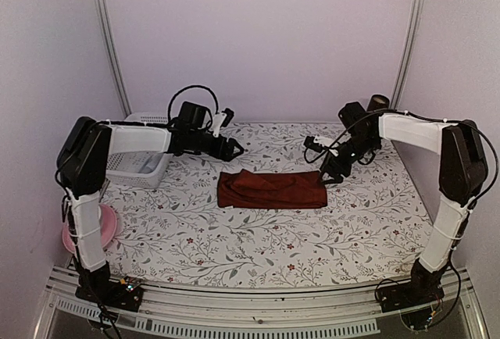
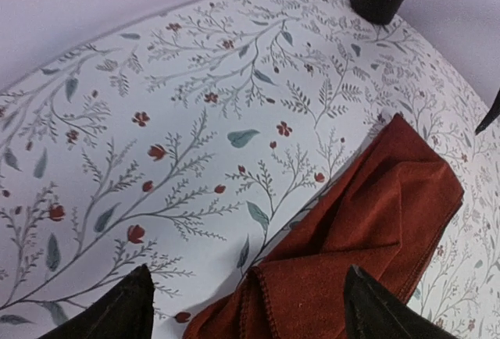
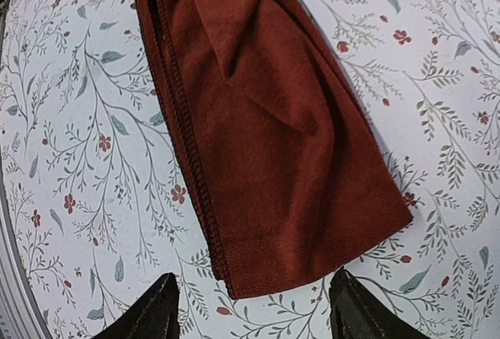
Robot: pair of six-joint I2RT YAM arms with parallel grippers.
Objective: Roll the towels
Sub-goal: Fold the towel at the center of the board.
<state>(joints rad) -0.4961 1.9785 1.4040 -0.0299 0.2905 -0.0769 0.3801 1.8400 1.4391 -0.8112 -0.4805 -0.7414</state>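
The maroon towel (image 1: 271, 190) lies at the centre of the table (image 1: 234, 245), folded into a flat strip and not yet rolled. The left gripper (image 1: 237, 150) and right gripper (image 1: 328, 175) hover over its ends, jaws apart and empty. All rolling is still to do.

Maroon towel (image 1: 271, 190): soft matt cloth, stitched hem. Floral tablecloth (image 1: 234, 237): smooth, matt.

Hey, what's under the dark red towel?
Only the flowered table cover shows around the red towel. It lies folded flat; anything beneath or between its layers is covered.
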